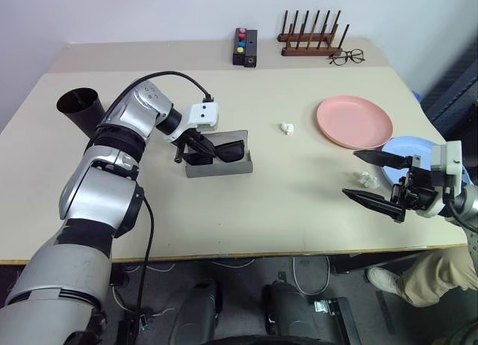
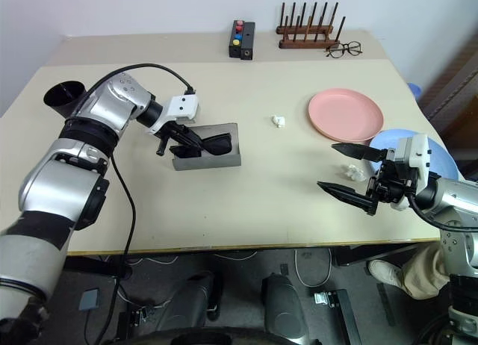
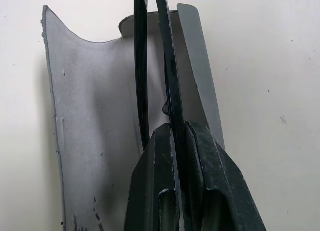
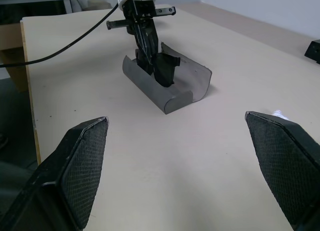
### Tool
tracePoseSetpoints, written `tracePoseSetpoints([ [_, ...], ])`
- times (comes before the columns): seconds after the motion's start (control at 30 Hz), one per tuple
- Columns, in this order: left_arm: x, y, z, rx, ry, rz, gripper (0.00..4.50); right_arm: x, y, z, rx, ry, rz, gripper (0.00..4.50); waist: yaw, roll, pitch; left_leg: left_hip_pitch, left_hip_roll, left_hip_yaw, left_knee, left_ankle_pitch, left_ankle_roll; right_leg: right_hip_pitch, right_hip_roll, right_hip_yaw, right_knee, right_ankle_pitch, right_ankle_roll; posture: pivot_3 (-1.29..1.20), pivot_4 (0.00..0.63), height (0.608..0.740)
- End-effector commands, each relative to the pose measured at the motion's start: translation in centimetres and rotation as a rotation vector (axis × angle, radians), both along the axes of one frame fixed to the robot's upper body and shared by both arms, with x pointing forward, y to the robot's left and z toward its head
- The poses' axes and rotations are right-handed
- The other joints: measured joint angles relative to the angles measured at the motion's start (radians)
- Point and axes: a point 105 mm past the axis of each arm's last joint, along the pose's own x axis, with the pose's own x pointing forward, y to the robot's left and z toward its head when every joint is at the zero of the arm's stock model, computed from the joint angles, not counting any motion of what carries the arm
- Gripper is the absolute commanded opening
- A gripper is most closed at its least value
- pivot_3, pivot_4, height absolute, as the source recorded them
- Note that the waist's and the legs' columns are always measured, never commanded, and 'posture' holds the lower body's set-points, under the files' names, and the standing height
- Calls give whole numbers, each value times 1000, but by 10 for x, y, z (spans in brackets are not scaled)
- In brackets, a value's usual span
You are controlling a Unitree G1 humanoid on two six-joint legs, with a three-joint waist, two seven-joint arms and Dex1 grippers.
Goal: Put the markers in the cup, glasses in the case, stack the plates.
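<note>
Sunglasses [image 1: 224, 150] pinched in L gripper [image 1: 196, 144], inside case [image 1: 243, 166]

Black sunglasses [image 1: 224, 149] sit in the open grey case [image 1: 237, 168], pink plate [image 1: 354, 122] apart.

— The silver left arm?
— Reaches forward, its black two-fingered left gripper [image 1: 196, 145] angled down, fingers pinched together.
— The right?
— The black right gripper [image 1: 364, 178] hovers level, fingers spread wide.

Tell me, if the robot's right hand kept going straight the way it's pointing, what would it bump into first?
Probably the grey glasses case, where the left hand holds the sunglasses; bare table lies between.
</note>
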Motion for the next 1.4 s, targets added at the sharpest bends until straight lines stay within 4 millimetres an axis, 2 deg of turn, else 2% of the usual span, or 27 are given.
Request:
tracePoseSetpoints([
  [0.03,1,5,6,37,-12,-3,1072,-2,3,12,-10,-56,12,4500,0,0,0,0,0,0,0,0,0,0,0,0,0,0,0,0,150,740],
  [0.23,5,0,9,8,-57,4,4058,-2,3,12,-13,-55,12,4500,2,0,0,0,0,0,0,0,0,0,0,0,0,0,0,0,150,740],
  [0.37,7,-5,18,-46,-94,4,4058,1,3,11,-16,-56,11,4500,2,0,0,0,0,0,0,0,0,0,0,0,0,0,0,0,150,740],
  [0.6,18,-17,51,-205,-208,51,4058,7,4,13,-20,-66,10,4500,2,0,0,0,0,0,0,0,0,0,0,0,0,0,0,0,150,740],
  [0.8,46,-7,73,-324,-387,295,4058,13,8,12,-24,-72,15,4500,2,0,0,0,0,0,0,0,0,0,0,0,0,0,0,0,150,740],
  [0.9,49,2,64,-298,-386,346,3315,15,10,13,-26,-71,22,4500,2,0,0,0,0,0,0,0,0,-1,0,0,0,0,1,0,150,740],
  [1.1,54,18,41,-197,-406,405,254,18,11,13,-26,-71,31,4500,1,0,0,0,0,0,0,0,0,-1,0,0,0,0,1,0,150,740],
  [1.13,54,20,36,-176,-412,408,115,18,12,13,-26,-71,33,4500,1,0,0,-1,0,0,0,0,0,-1,0,0,0,0,1,0,150,740],
  [1.33,45,16,0,-100,-334,349,115,18,14,12,-24,-72,39,4500,3,0,0,-1,-1,0,1,0,0,-1,-1,0,0,0,1,0,150,740],
  [1.4,42,14,-6,-88,-312,324,115,18,14,13,-24,-72,39,4500,3,0,0,-1,-1,0,1,0,0,-1,-1,0,0,0,1,0,150,740],
])
